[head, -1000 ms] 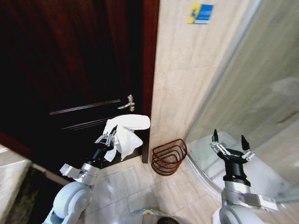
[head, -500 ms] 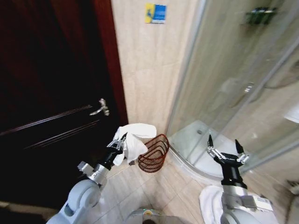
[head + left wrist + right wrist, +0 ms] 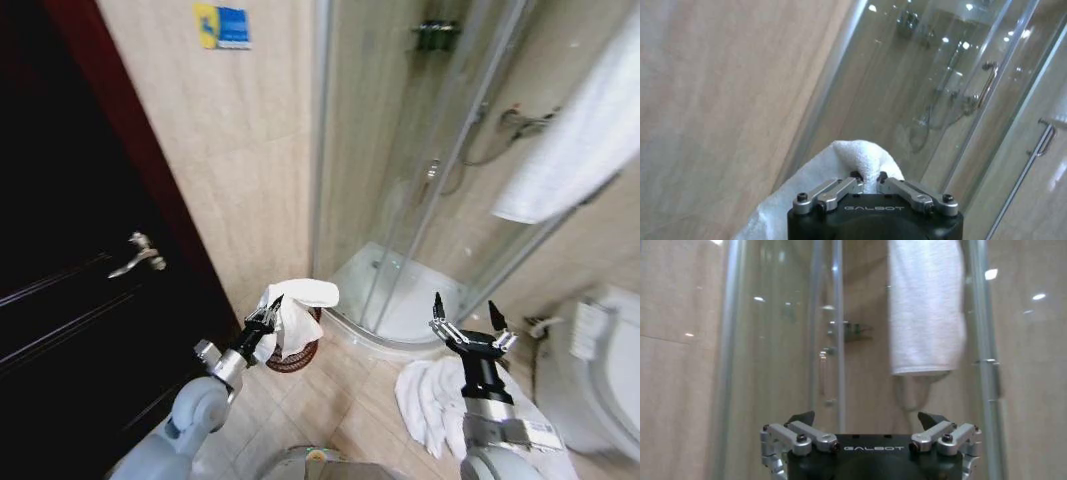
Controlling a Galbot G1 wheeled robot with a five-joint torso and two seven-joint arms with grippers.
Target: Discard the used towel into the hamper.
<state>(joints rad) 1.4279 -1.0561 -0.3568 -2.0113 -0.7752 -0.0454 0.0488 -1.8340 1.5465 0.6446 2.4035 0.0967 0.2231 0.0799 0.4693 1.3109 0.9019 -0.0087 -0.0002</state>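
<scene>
Head view: the whole scene has swung across since a second ago. The dark wooden door (image 3: 70,290) now sits far left and the curved glass shower enclosure (image 3: 420,180) fills the middle. That is the camera turning with the robot, not things moving. The small dark reddish-brown wire hamper (image 3: 292,357) now lies directly under the left gripper (image 3: 268,312), mostly hidden behind the crumpled white towel (image 3: 300,310) it carries. My read: the towel looks lined up for a drop. The left arm reaches forward, forearm angled toward the wall. The right gripper (image 3: 465,322) is held upright near the shower base, fingers spread, empty. A second white towel (image 3: 425,405) lies on the floor tiles.

Left wrist view: fingers pinched on a fold of towel (image 3: 857,160).

Right wrist view: right gripper (image 3: 867,422) wide apart, facing a hanging white towel (image 3: 925,305) in front of the glass.
</scene>
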